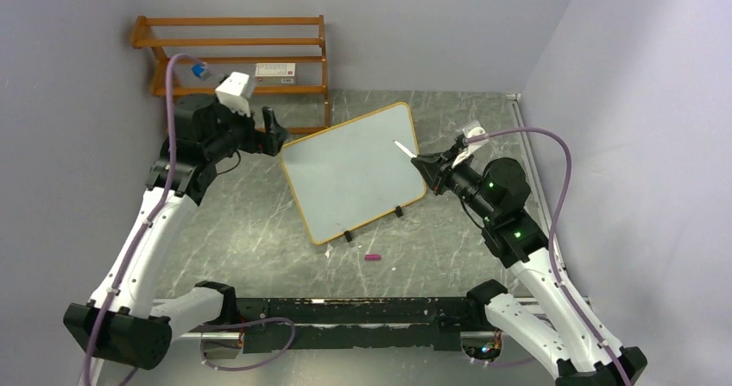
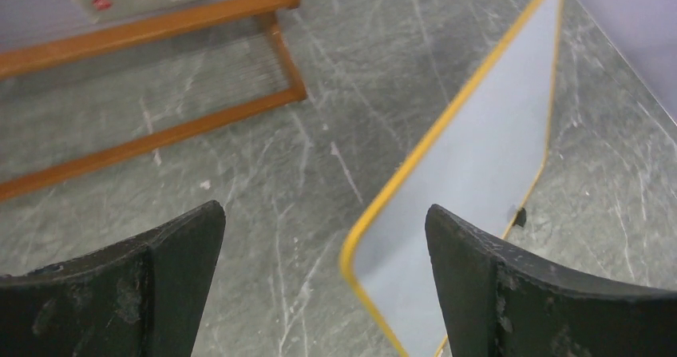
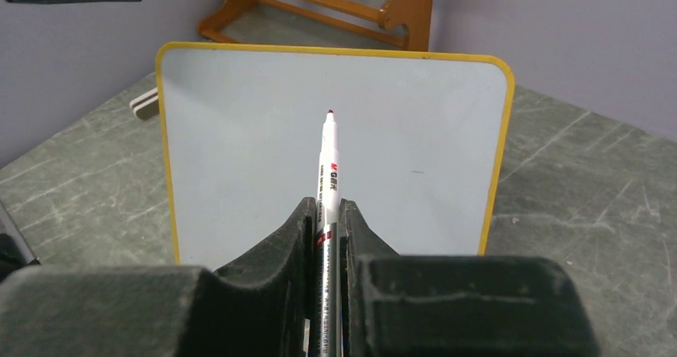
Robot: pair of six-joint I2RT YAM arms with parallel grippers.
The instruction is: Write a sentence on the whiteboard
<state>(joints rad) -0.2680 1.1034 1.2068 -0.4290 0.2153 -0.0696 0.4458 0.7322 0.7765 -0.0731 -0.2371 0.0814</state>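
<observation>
Right gripper [image 3: 326, 207] is closed narrow on a white marker [image 3: 329, 153], its two black fingers [image 3: 295, 237] pinching the barrel so that the uncapped dark tip points straight at the whiteboard [image 3: 239, 149]. From above, the right gripper [image 1: 425, 163] holds the marker [image 1: 404, 149] with its tip over the board's upper right part. Neither view settles whether the tip touches the surface.

The whiteboard [image 1: 350, 174] stands on its long lower edge near the middle of the table [image 1: 259, 222], propped on two small black feet [image 1: 348, 236], turned at an angle so that its face looks toward the right arm. Its face is plain white within a thin yellowish frame, but for one faint short mark toward the right side in the right wrist view.

The left gripper [image 1: 274, 132] hangs just beside the board's far left corner, apart from it. Its jaws stand wide and hold nothing. In its own view the left gripper [image 2: 323, 213] frames the whiteboard [image 2: 479, 157] at a slant, with bare table and part of the board between the fingers [image 2: 160, 277].

On the table in front of the board lies a small pink cap [image 1: 373, 256], well apart from both arms. A small grey-and-white block [image 3: 144, 104] lies on the table just past the board's left edge. Against the back wall stands a wooden rack [image 1: 233, 45] with a flat white box [image 1: 276, 71] on one shelf.
</observation>
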